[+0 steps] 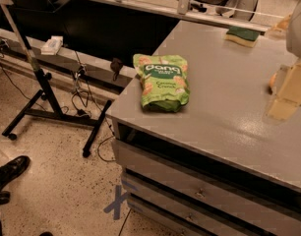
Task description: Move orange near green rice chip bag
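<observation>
The green rice chip bag (162, 81) lies flat on the grey table (224, 112), near its left front corner, with white "dang" lettering facing up. My gripper (287, 96) is at the right edge of the view, well above the table, well to the right of the bag. A small sliver of the orange (272, 82) shows at the gripper's left side. The rest of the orange is hidden behind the gripper. I cannot tell if the gripper holds it.
A green-and-yellow sponge (242, 36) lies at the table's back right. The table has drawers below its front edge. A black stand (47, 97) with cables stands on the floor to the left. A person's shoe (8, 173) shows at the lower left.
</observation>
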Controlling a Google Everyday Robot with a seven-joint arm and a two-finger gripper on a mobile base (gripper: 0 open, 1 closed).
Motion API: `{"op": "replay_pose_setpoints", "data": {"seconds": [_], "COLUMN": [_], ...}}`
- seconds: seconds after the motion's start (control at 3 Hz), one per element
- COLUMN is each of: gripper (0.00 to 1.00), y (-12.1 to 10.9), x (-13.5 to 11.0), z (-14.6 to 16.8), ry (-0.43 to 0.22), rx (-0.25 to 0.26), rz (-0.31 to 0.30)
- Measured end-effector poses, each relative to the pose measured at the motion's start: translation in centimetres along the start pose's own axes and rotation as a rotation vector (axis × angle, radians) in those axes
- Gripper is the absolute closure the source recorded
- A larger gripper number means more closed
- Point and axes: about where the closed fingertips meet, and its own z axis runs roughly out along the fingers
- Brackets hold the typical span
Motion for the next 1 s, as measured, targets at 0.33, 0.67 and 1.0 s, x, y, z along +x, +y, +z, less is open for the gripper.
{"op": "replay_pose_setpoints", "data": {"seconds": [0.33, 0.67, 1.0], "gripper": [0.0, 0.0, 0.0], "y": [-0.7, -3.8, -8.4], "x": [0.5, 2.9, 6.0], "z": [0.4, 2.1, 4.9], "ry": [-0.014, -0.045, -0.098], "rx": [0.015, 0.059, 0.11], "rz": [0.006, 0.048, 0.136]}}
